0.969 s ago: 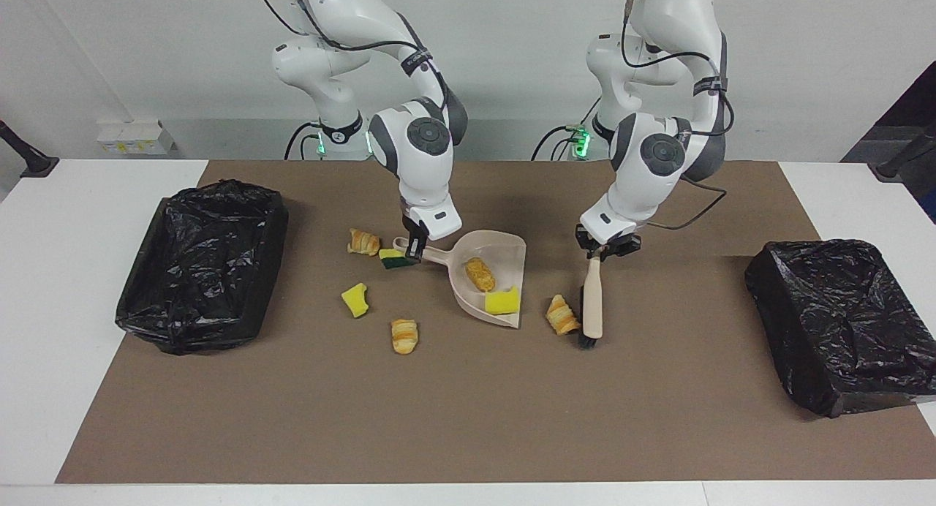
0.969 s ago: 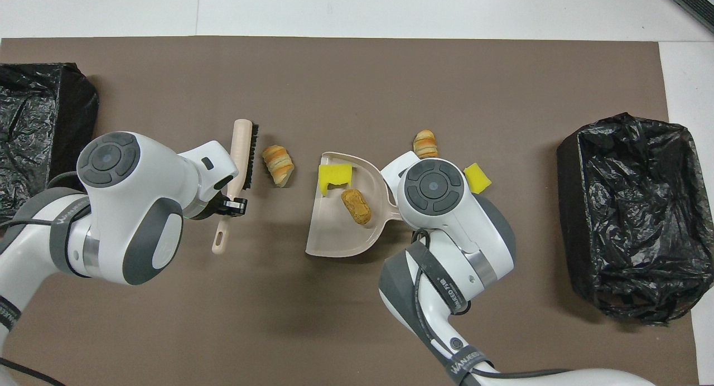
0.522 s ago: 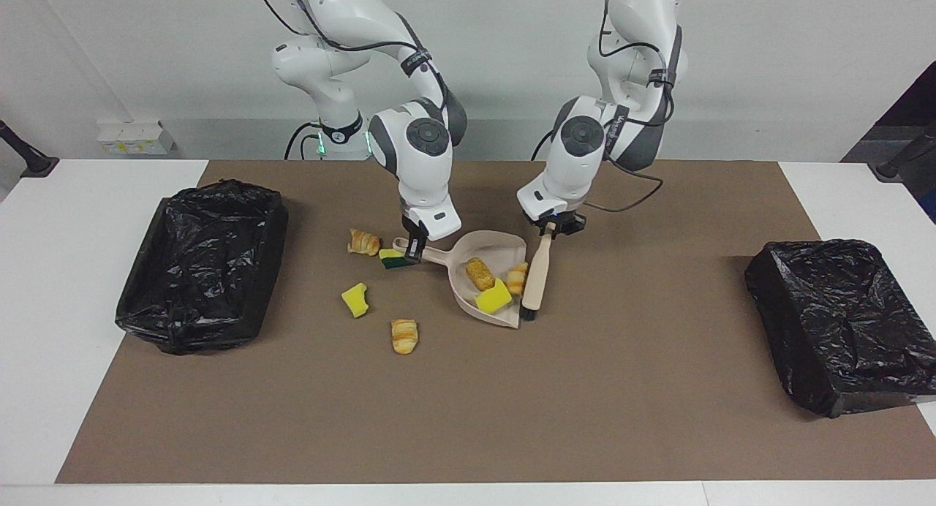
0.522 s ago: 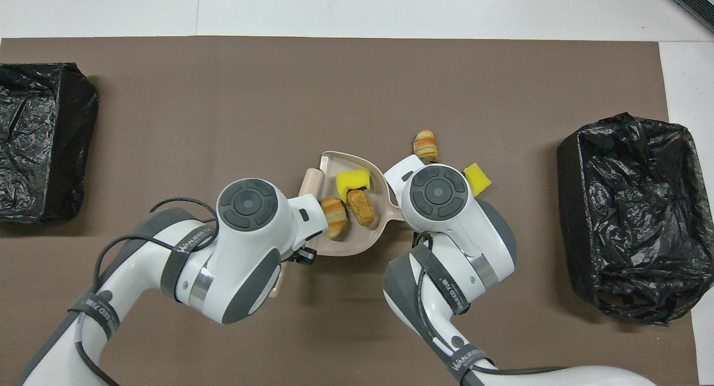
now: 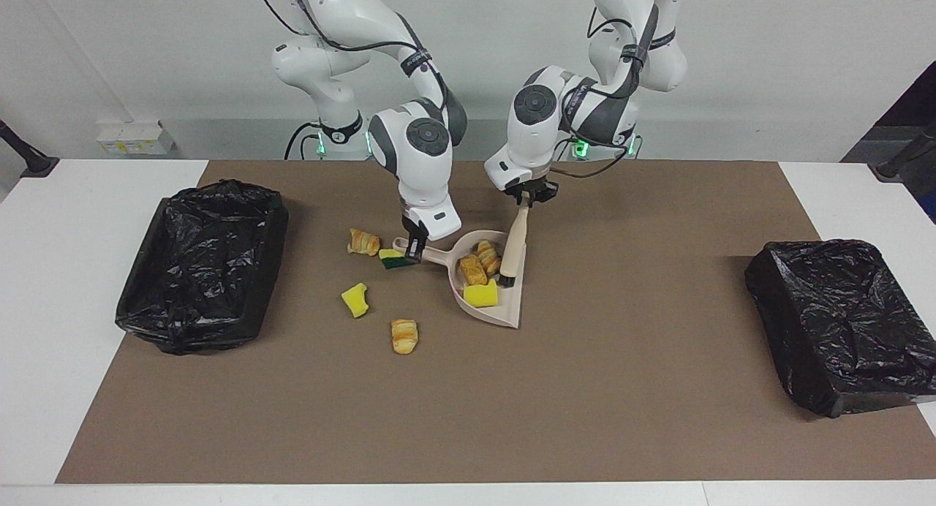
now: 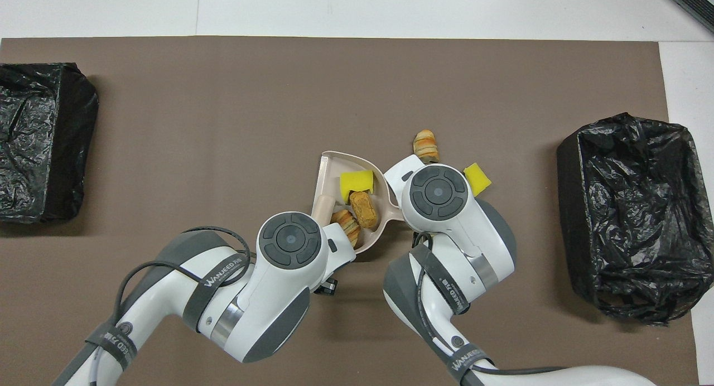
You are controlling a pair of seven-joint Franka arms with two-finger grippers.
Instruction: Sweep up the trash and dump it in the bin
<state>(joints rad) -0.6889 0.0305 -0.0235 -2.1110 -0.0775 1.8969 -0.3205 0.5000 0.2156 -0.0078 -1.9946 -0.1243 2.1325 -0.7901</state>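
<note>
The beige dustpan (image 5: 507, 313) lies mid-mat, and my right gripper (image 5: 414, 252) is shut on its handle. My left gripper (image 5: 528, 198) is shut on the beige brush (image 5: 515, 244), whose black bristles rest inside the pan. In the pan lies trash: two pastries (image 5: 472, 270) (image 5: 488, 257) and a yellow sponge chunk (image 5: 480, 295). More trash lies on the mat toward the right arm's end: a pastry (image 5: 363, 242), a green-faced sponge (image 5: 391, 258) by the handle, a yellow chunk (image 5: 355, 299) and a pastry (image 5: 404, 335). In the overhead view the arms hide both grippers, while the dustpan (image 6: 333, 165) shows.
A bin lined with a black bag (image 5: 201, 265) stands at the right arm's end of the brown mat. Another black-lined bin (image 5: 841, 323) stands at the left arm's end. White table borders the mat.
My left arm swept the brush toward the dustpan, pushing a pastry off the mat into it and crowding the pieces deeper. The right gripper and dustpan stayed put.
</note>
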